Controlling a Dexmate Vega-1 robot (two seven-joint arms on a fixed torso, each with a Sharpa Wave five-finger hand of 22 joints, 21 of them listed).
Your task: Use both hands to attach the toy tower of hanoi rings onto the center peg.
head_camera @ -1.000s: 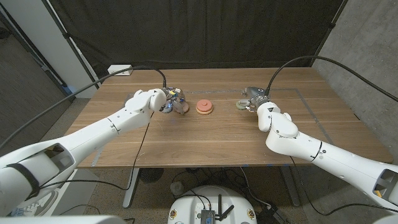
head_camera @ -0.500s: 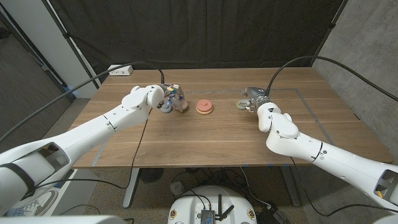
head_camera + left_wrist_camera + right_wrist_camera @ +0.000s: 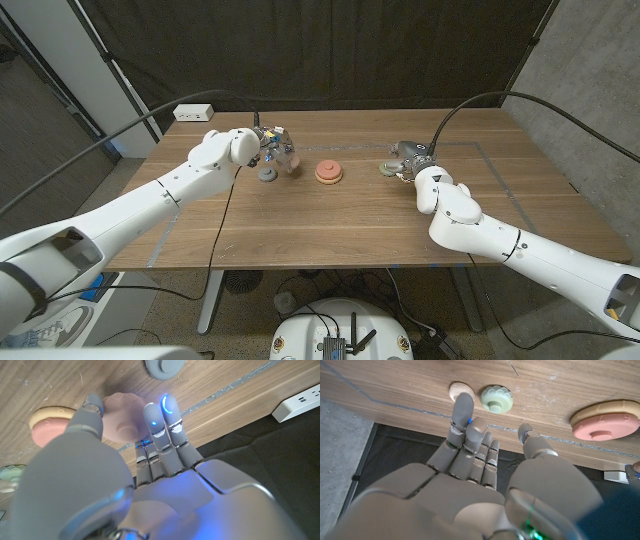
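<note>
While left hand (image 3: 272,155) pinches pink ring (image 3: 122,417) at nine o'clock of peg stack (image 3: 329,173), right hand (image 3: 408,160) hovers spread, holding nothing, by green ring (image 3: 496,399).

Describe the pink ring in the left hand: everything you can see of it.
The pink ring is a pale, matte, plastic-looking disc with a scalloped rim and a small raised hub at its middle. The left hand holds it between thumb and fingers, lifted off the wooden table, with its flat face turned toward the wrist camera. It hangs to the left of the center stack, to the right of a grey ring lying on the wood.
</note>
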